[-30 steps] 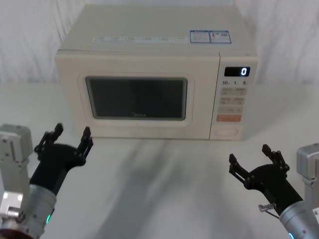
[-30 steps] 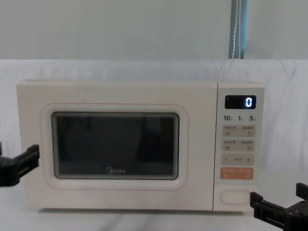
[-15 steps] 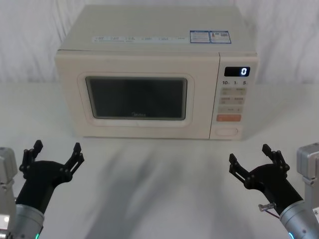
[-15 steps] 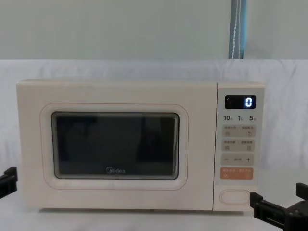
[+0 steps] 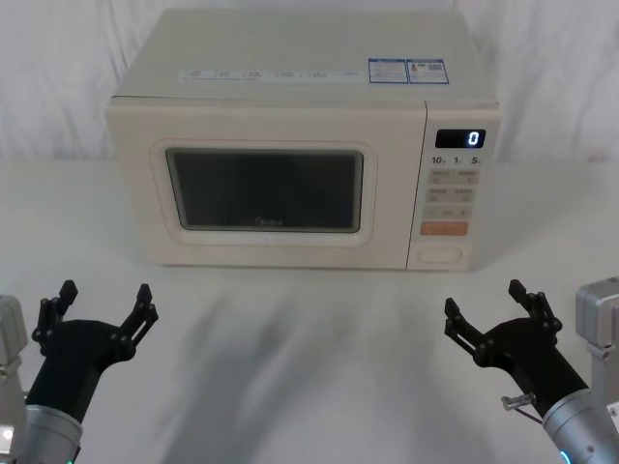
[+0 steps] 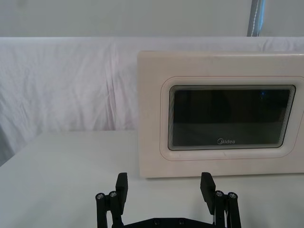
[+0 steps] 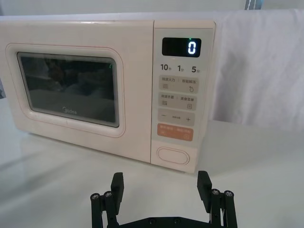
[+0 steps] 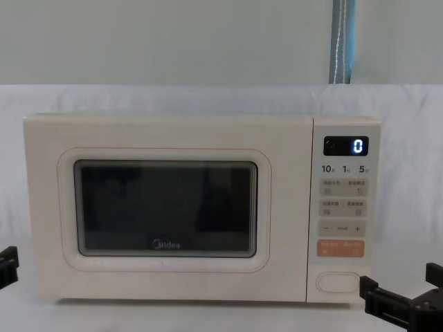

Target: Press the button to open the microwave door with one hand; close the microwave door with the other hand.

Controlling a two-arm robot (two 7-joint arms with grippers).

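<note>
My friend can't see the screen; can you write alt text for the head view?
A cream microwave sits on a white table, its door shut. Nearer the camera, the left gripper and right gripper hover open.

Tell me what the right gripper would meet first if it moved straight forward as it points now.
Probably the microwave's control panel, near the button: the right gripper, jaws open, faces it across bare table. Exact height is unclear.
</note>
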